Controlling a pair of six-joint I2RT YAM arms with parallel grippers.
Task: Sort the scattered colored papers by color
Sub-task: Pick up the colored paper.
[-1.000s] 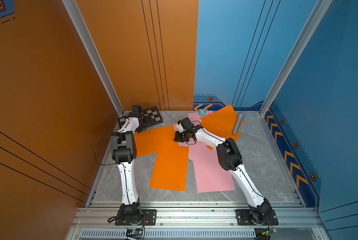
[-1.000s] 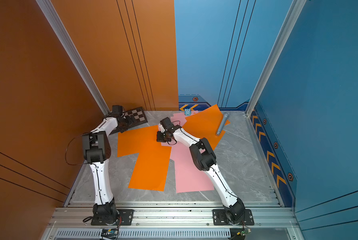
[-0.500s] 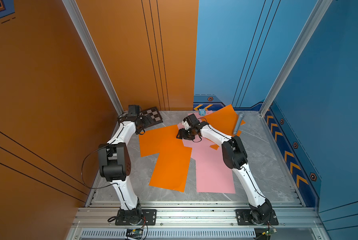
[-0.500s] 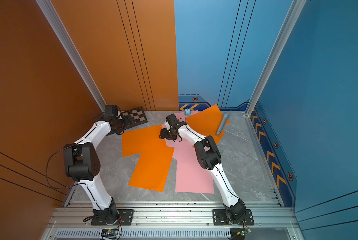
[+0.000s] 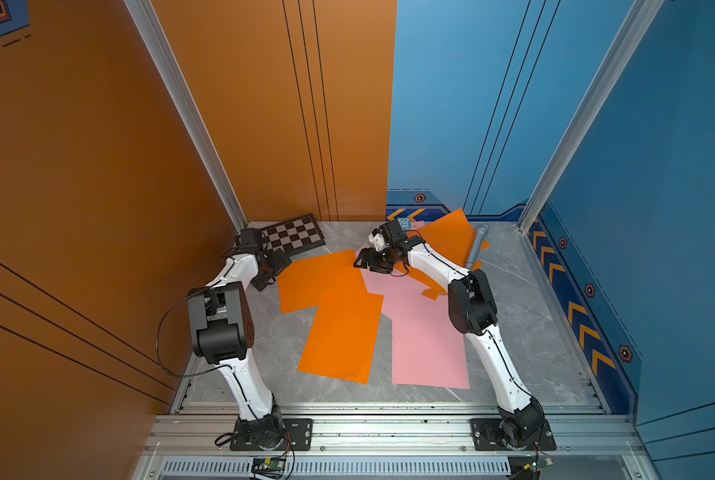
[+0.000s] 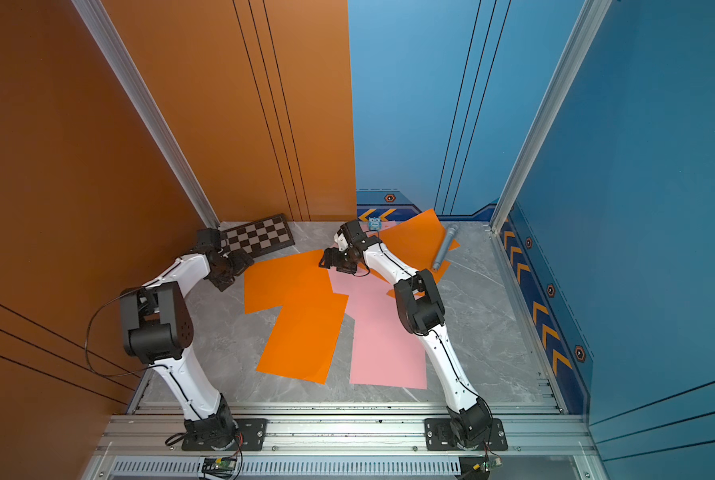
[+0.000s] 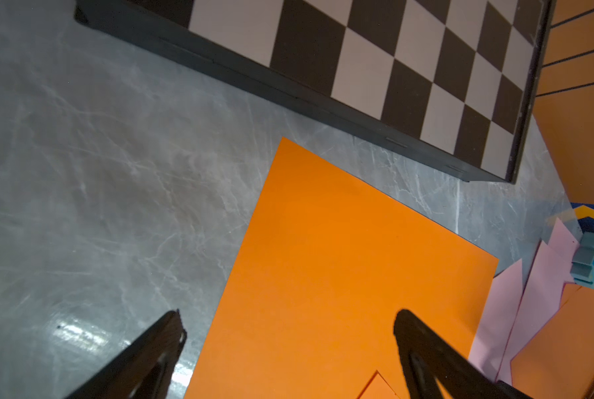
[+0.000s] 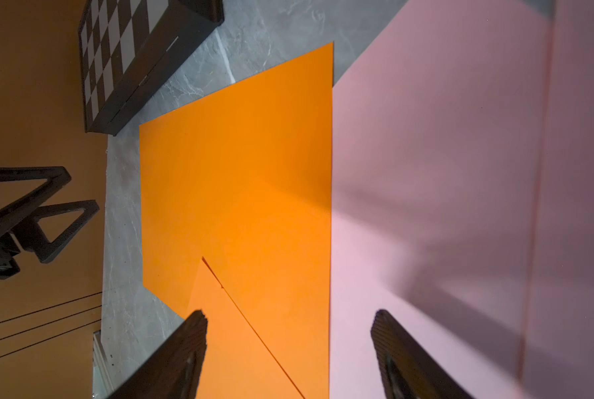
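Observation:
The colored papers lie overlapped on the grey floor. In both top views one orange sheet (image 5: 318, 282) lies at back left, another orange sheet (image 5: 343, 336) overlaps its near side, and a third orange sheet (image 5: 451, 237) lies at the back right. A long pink sheet (image 5: 426, 345) runs toward the front under my right arm. My right gripper (image 5: 362, 262) (image 8: 290, 314) is open and holds nothing, above the seam between the orange sheet (image 8: 240, 172) and pink paper (image 8: 426, 172). My left gripper (image 5: 278, 266) (image 7: 288, 316) is open over the orange sheet's left edge (image 7: 323, 259).
A black-and-grey chessboard (image 5: 293, 235) (image 7: 392, 69) lies against the back wall just behind the left gripper. A grey cylinder (image 5: 476, 245) rests on the back right orange sheet. A small blue toy (image 5: 403, 224) stands by the back wall. Walls close in on three sides.
My right gripper has gone from shut to open and its wrist has risen slightly toward the back. My left arm's elbow has swung toward the front while its gripper stays open.

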